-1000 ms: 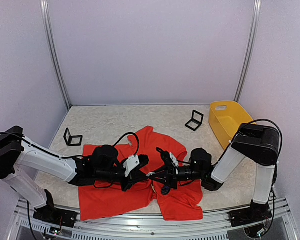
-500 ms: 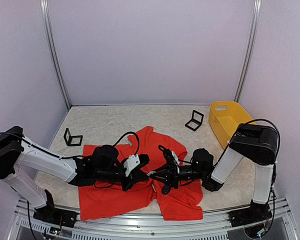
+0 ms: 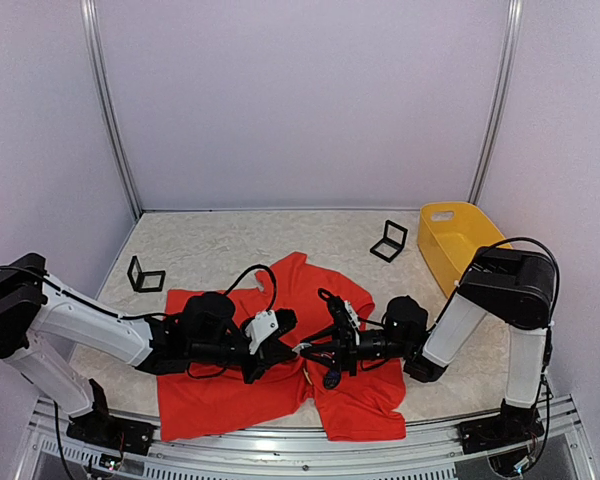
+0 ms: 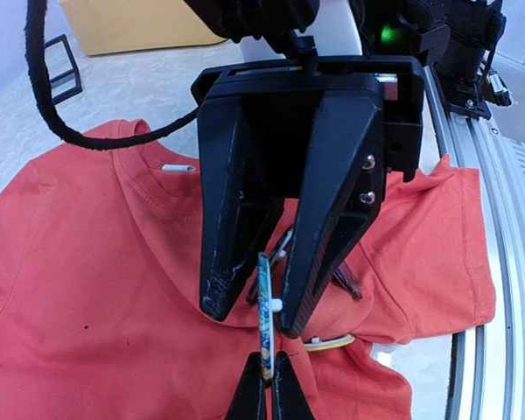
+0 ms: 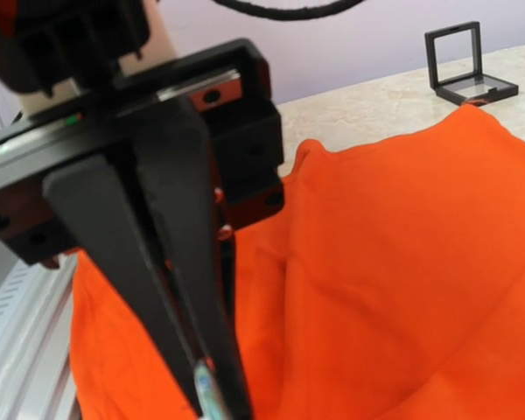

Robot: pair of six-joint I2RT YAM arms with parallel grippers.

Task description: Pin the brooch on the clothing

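Red-orange short-sleeved T-shirt (image 3: 215, 400) lies along the tabletop's (image 3: 230, 245) near edge. The left gripper (image 4: 269, 392) jaws clench the thin flat brooch (image 4: 264, 302); the right gripper (image 4: 254, 319) jaws stand parted around it.

Your T-shirt (image 3: 215, 400): red-orange, short-sleeved, spread on the table (image 3: 240, 245) at its near edge. Collar pts twd the right, hem twd the left. Fabric's rumpled & bunched up thru the middle. Your brooch (image 4: 264, 328): small, thin, seen edge-on, upright, w/ blue/orange flecks & a white stub on one side. Its lower end's pinched betw. the left gripper (image 4: 267, 395) tips, just over the shirt's chest area.
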